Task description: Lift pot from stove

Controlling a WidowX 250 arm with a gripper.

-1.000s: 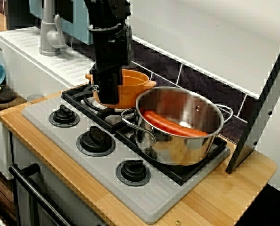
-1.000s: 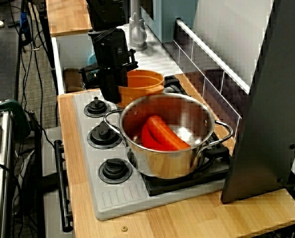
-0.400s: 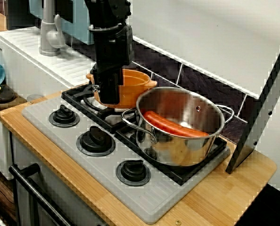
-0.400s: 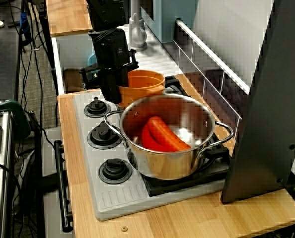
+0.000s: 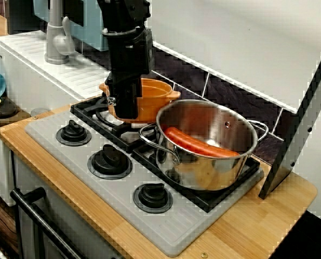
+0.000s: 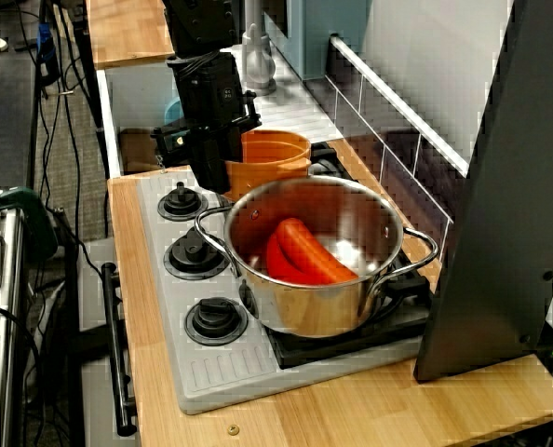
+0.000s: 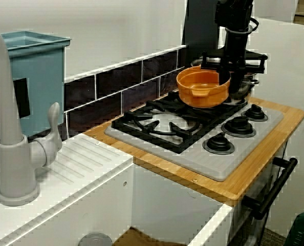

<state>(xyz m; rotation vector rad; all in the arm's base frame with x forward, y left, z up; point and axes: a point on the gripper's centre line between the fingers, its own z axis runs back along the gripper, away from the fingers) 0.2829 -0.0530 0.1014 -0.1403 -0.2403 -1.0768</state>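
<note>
The small orange pot hangs just above the rear left burner grate of the stove, slightly tilted. My black gripper comes straight down and is shut on the pot's near rim, one finger inside and one outside. From the other side, the pot shows behind the gripper, above the stove. The low side view shows the pot off the grates of the stove, with the gripper on its right wall.
A larger steel pot holding a red sausage-like piece stands on the right burner, almost touching the orange pot. Three black knobs line the front panel. A sink with a grey faucet lies left. A dark slanted panel stands right.
The gripper has stayed still with the orange pot held in it, so the pot sits no higher over the grate. The steel pot has not moved.
</note>
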